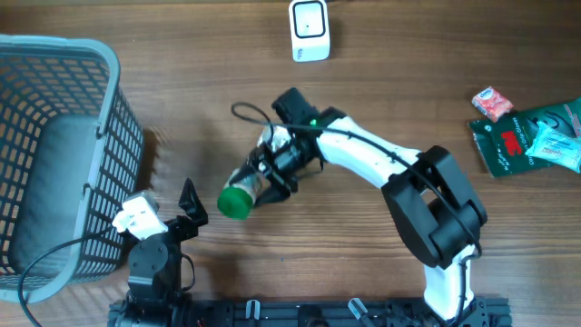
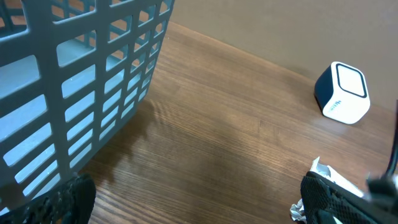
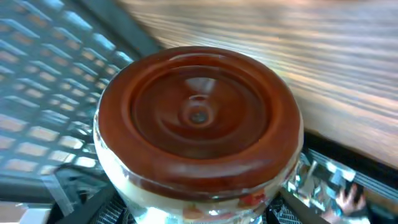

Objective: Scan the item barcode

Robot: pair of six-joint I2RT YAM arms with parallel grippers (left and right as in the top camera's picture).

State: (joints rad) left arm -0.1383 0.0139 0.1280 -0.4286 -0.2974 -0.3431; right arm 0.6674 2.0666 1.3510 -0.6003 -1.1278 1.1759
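At far left, a grey plastic lattice basket (image 1: 113, 64) stands on the wooden desk (image 1: 408, 82). Beside it, the left fingers (image 1: 189, 198) are spread and empty. At centre, the right fingers (image 1: 272, 173) pinch a clear green-capped jar (image 1: 243, 195). Step in hand: presentation. The next move calls for releasing the jar onto the table.

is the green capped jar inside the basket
No, the right hand holds the green-capped jar over the wooden table, off to the right of the basket.
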